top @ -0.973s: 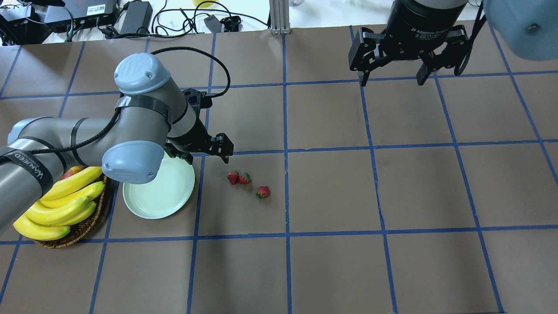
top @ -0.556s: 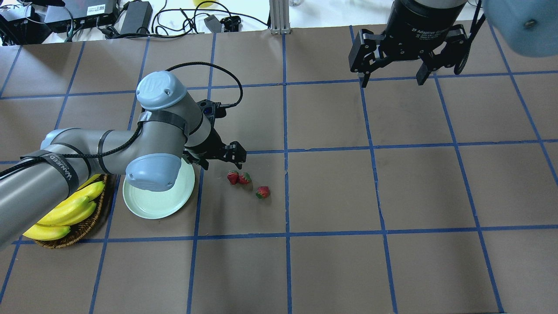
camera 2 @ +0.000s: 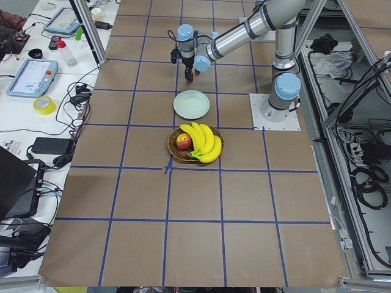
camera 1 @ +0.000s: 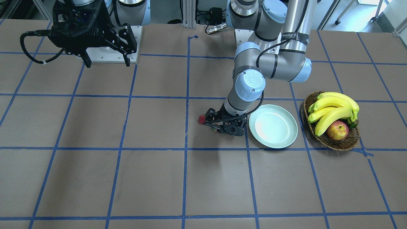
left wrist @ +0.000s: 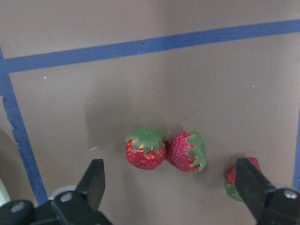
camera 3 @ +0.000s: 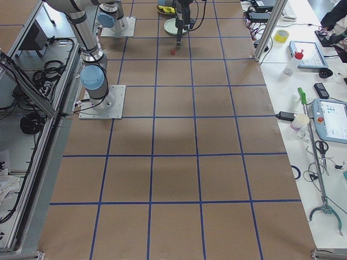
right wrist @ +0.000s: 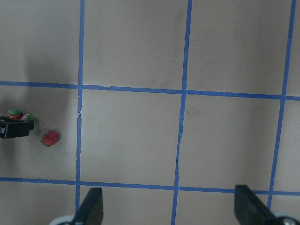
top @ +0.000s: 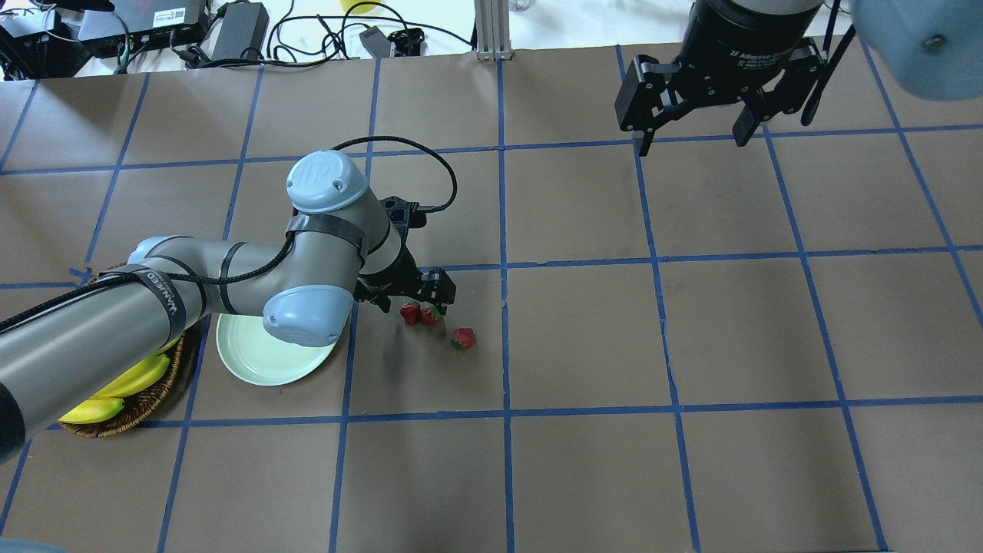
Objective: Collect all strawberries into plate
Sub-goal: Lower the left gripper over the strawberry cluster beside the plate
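Overhead exterior: left gripper (top: pixel 412 305) is low over the table (top: pixel 691 346), jaws spread wide, nothing in them. Three strawberries (top: pixel 420 313) lie on the paper, none in the plate (top: pixel 261 361). Two touch; the third strawberry (top: pixel 462 339) lies apart at their 4 o'clock. Plate sits near, at 9 o'clock of the pair, partly under the arm. That makes a short carry, likely why this arm does the work. Right gripper (top: pixel 689 138) is at the frame's 1 o'clock, fingers apart, empty, well apart from the fruit; I judge it parked to keep clear.

Exterior front-facing: plate is empty, at the left gripper's 3 o'clock. Basket (camera 1: pixel 332 140) with bananas (camera 1: pixel 330 108) and apple (camera 1: pixel 337 130) sits beyond it on the same bearing. One berry peeks out at the gripper's 9 o'clock.

Exterior left: gripper is just past the plate; berries too small to make out.

Exterior right: a red speck at the arm's 6 o'clock, probably the third strawberry.

Left wrist-mounted: fingers (left wrist: pixel 93 180) stand either side of the touching pair, with the third berry half hidden behind the 3 o'clock finger. The wide spread suits straddling, but closing could catch two berries or nudge one away.

Right wrist-mounted: berries at 9 o'clock, far off; this gripper's own fingertips sit apart at the bottom edge.
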`<action>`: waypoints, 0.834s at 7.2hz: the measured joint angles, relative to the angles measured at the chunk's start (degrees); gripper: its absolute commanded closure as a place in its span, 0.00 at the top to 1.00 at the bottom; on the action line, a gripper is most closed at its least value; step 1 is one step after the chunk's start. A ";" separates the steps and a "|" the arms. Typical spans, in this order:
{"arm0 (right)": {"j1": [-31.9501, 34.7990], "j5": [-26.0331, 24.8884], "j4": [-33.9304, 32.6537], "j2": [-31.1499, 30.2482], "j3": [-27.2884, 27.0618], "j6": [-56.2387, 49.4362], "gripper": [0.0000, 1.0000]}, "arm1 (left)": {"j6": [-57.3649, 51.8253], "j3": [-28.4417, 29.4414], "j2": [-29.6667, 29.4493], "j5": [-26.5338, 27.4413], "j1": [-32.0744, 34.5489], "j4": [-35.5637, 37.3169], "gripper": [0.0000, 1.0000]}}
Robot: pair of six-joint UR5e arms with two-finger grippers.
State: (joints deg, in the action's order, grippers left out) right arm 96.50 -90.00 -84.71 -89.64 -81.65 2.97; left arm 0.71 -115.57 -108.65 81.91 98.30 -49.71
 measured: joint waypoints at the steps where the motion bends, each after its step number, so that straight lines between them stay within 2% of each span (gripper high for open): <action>1: 0.03 0.04 -0.21 0.00 0.00 0.47 1.00 | -0.10 -0.11 -0.56 0.18 0.02 0.03 1.00; 2: 0.02 -0.02 -0.47 0.00 0.00 0.84 1.00 | -0.13 -0.26 -1.02 0.29 0.04 0.05 1.00; 3: 0.02 -0.06 -0.63 0.00 0.00 1.50 1.00 | -0.11 -0.28 -1.39 0.33 0.04 0.07 0.89; 4: 0.01 -0.08 -0.69 0.00 0.00 2.33 1.00 | -0.10 -0.18 -1.66 0.33 0.03 0.11 0.67; 5: 0.01 -0.09 -0.73 0.00 0.00 2.71 1.00 | -0.07 -0.08 -1.79 0.22 0.02 0.11 0.41; 6: 0.01 -0.09 -0.77 0.00 0.00 2.87 1.00 | -0.01 -0.01 -1.84 -0.01 0.03 0.04 0.20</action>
State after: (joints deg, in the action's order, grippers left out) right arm 96.50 -90.09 -85.48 -89.65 -81.65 5.84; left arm 0.69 -115.58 -110.49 81.89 98.33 -49.67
